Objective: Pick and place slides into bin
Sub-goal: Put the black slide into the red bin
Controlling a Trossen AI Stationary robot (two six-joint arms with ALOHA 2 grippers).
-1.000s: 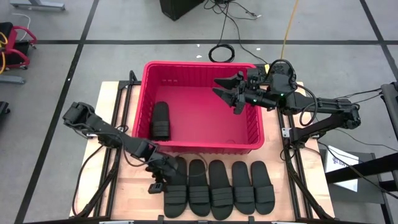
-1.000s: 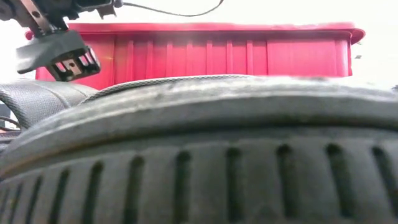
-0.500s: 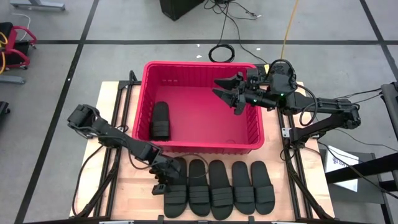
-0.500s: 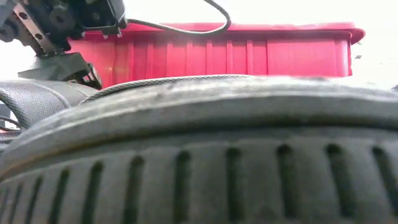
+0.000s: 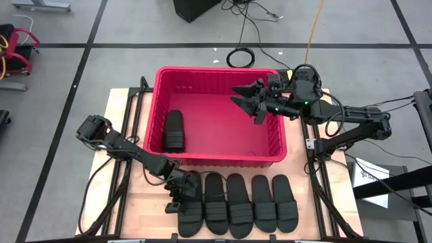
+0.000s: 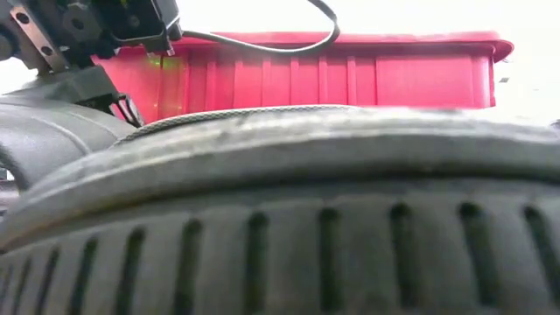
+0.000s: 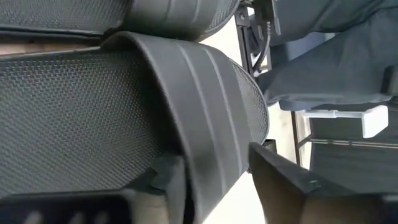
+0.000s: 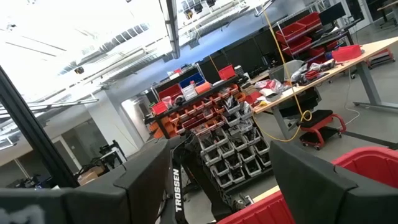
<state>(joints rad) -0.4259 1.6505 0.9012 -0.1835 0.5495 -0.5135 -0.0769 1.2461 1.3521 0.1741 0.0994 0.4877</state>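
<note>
The wooden table stands on a grey floor marked with dark lines, and some cables lie behind it. The red bin sits on the table with one slide inside, near its left wall. Five more slides lie in a row in front of the bin. The left gripper is down at the leftmost slide, its fingers on either side of the strap; I cannot tell if they already grip it. The right gripper hangs open above the bin. Shelves with bins fill the room beyond.
</note>
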